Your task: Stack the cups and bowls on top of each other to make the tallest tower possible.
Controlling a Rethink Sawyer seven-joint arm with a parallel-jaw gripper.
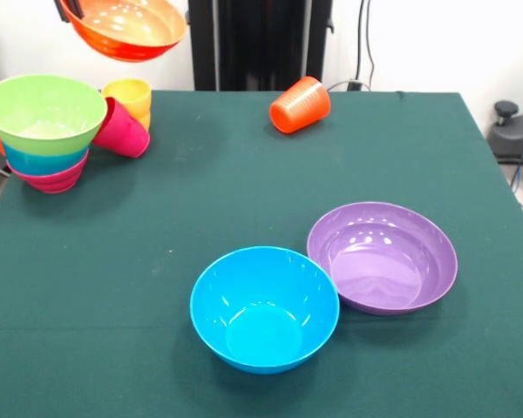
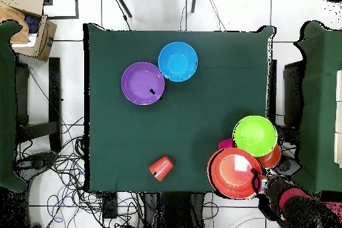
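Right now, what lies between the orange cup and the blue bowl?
Only bare green tablecloth lies between orange cup and blue bowl; both views show it.

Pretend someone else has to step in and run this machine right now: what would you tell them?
Gripper: holding the large orange bowl up in the air by its rim, near the pile; fingers visible.
The tower stands at a table corner: lime green bowl on top, a blue one and a magenta one under it.
Yellow cup and red-pink cup lie beside the pile. Orange cup lies on its side, alone.
Blue bowl and purple bowl sit side by side, unstacked.
Left: orange bowl, blue and purple bowls, all the cups.
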